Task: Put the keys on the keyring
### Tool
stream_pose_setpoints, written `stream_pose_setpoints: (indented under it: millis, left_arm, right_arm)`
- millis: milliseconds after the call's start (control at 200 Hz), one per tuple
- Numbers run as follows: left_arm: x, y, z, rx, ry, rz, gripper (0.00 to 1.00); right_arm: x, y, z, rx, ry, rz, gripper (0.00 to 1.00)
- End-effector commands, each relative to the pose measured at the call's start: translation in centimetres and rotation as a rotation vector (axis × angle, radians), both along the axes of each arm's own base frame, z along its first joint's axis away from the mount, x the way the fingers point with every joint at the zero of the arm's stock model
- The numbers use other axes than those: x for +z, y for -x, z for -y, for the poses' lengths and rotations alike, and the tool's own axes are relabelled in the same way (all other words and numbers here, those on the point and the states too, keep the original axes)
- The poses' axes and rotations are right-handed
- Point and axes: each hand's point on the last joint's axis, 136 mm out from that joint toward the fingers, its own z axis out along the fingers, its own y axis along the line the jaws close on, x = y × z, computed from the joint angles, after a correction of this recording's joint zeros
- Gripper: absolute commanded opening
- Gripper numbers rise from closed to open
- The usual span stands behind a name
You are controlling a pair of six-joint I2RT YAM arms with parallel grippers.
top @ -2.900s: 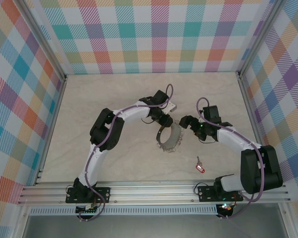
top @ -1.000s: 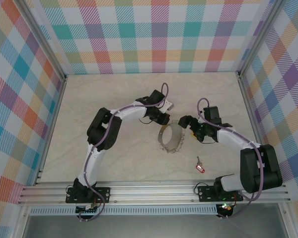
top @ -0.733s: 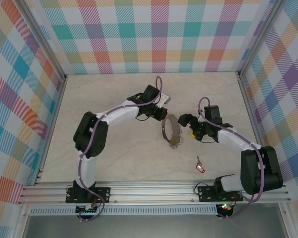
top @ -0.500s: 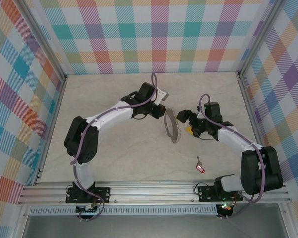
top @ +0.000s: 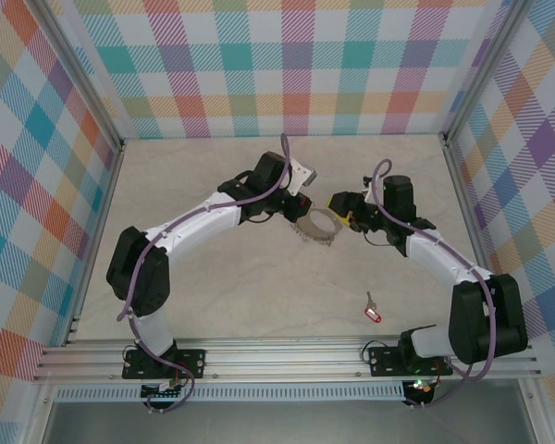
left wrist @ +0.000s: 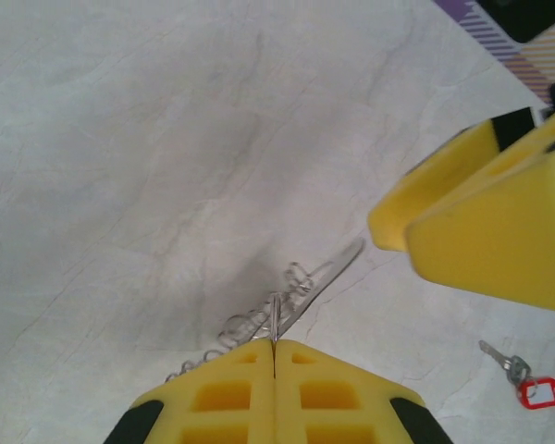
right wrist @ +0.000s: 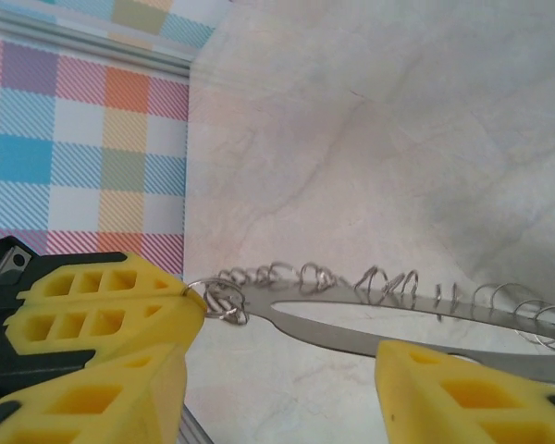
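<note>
The keyring [top: 316, 226], a thin grey metal band fringed with small wire loops, hangs above the table's middle. My left gripper [top: 299, 214] is shut on its left rim; in the left wrist view the band [left wrist: 307, 290] sticks out from between my pressed fingertips [left wrist: 274, 344]. My right gripper [top: 339, 203] is at the ring's right side, jaws apart. In the right wrist view the band [right wrist: 398, 329] runs between my two fingers [right wrist: 277, 393] without being clamped, close over the right finger [right wrist: 462, 393]. The red-headed key [top: 373, 311] lies alone on the table, near the right arm's base.
The marble-look tabletop [top: 213, 287] is walled by checkered panels and an aluminium rail at the near edge. In the left wrist view the right gripper's yellow fingers [left wrist: 472, 217] hang at upper right and the key [left wrist: 529, 386] lies at lower right.
The left arm has carried the ring toward the back and turned it from on-edge to flatter. The right gripper followed it and its jaws have narrowed. The key has not moved.
</note>
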Motion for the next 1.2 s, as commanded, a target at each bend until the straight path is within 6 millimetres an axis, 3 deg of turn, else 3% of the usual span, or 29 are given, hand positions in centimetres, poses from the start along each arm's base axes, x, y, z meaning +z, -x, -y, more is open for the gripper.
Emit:
stream_pose_setpoints:
  millis: [0, 375, 795, 965, 1195]
  left_arm:
    - [3.2, 0.9, 0.9, -0.071, 0.079, 0.072, 0.00]
    - [6.6, 2.5, 1.4, -0.186, 0.119, 0.123, 0.00]
    - [9.6, 4.2, 1.7, -0.290, 0.173, 0.123, 0.00]
    - [10.5, 4.5, 1.5, -0.311, 0.192, 0.118, 0.00]
    - [10.7, 4.8, 1.1, -0.330, 0.204, 0.106, 0.00]
  right_arm:
    - [3.3, -0.7, -0.8, 0.068, 0.010, 0.202, 0.55]
    - [6.8, -1.4, -0.4, 0.096, 0.022, 0.393, 0.57]
    - [9.5, 2.2, -2.1, 0.309, -0.069, 0.548, 0.51]
    - [9.5, 3.0, -2.1, 0.332, -0.080, 0.558, 0.45]
    - [9.6, 4.2, -1.6, 0.327, -0.091, 0.568, 0.48]
